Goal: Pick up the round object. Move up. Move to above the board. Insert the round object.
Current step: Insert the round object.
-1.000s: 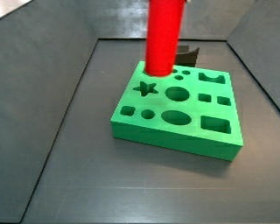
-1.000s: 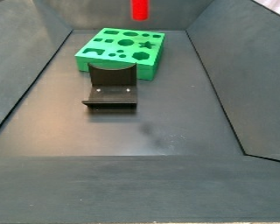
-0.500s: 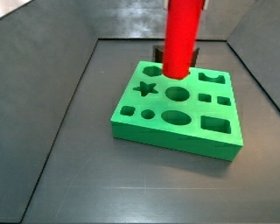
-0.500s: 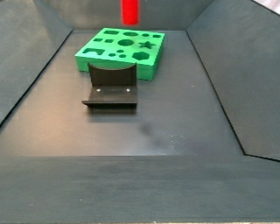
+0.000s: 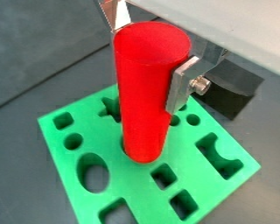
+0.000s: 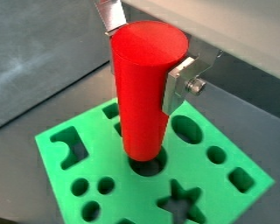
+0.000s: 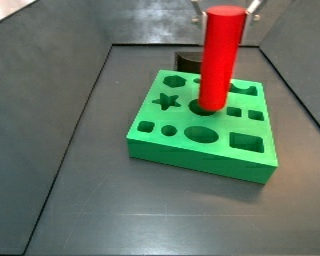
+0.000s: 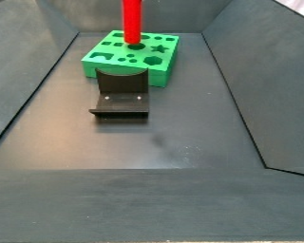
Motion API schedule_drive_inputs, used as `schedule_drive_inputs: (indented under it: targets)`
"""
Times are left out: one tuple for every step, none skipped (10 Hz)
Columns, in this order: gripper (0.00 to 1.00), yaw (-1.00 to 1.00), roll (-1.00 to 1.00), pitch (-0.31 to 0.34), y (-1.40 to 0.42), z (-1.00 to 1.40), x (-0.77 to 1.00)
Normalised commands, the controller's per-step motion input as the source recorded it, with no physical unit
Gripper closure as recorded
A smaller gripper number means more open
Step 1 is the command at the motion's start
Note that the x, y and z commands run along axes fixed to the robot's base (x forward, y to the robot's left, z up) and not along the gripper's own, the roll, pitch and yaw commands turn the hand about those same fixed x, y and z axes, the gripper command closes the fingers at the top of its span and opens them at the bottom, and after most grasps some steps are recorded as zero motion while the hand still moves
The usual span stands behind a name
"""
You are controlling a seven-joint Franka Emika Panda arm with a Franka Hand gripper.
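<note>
The round object, a tall red cylinder [image 7: 216, 60], stands upright over the green board [image 7: 190, 160]. Its lower end hangs just above a round hole near the board's middle. My gripper [image 5: 150, 51] [image 6: 146, 48] is shut on the cylinder near its top, with a silver finger [image 5: 181, 83] [image 6: 178, 83] flat against its side. In a side view only the fingertips [image 7: 254, 8] show at the top edge. In a side view the cylinder [image 8: 133, 21] hangs over the board [image 8: 167, 62] and the gripper is out of frame.
The dark fixture [image 8: 121, 100] stands on the grey floor right beside the board, also in a side view [image 7: 190, 62] and a wrist view [image 5: 236, 87]. Sloping grey walls [image 8: 28, 85] enclose the floor. The board's other holes lie around the cylinder.
The cylinder has moved sideways over the board and come down. Its lower end hung above the board before and now hangs just above the round hole.
</note>
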Motion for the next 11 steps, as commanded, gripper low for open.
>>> schedule_drive_inputs:
  targets:
    - [1.00, 0.00, 0.05, 0.030, 0.00, -0.01, 0.01]
    - [1.00, 0.00, 0.00, 0.000, 0.00, -0.13, 0.00]
    - [1.00, 0.00, -0.01, 0.009, 0.05, -0.11, -0.06]
    - [1.00, 0.00, -0.04, 0.059, 0.07, -0.08, 0.00]
    - [1.00, 0.00, -0.04, 0.036, 0.13, -0.11, 0.00]
    - [1.00, 0.00, -0.03, 0.064, 0.10, -0.16, -0.03]
    - [1.00, 0.00, -0.03, 0.051, 0.02, -0.17, -0.15]
    - [1.00, 0.00, -0.05, 0.016, 0.00, -0.11, -0.07]
    - [1.00, 0.00, -0.05, 0.000, -0.07, -0.05, 0.00]
    - [1.00, 0.00, -0.05, 0.000, -0.08, -0.03, -0.01]
    - [1.00, 0.00, -0.01, 0.007, -0.08, -0.03, 0.00]
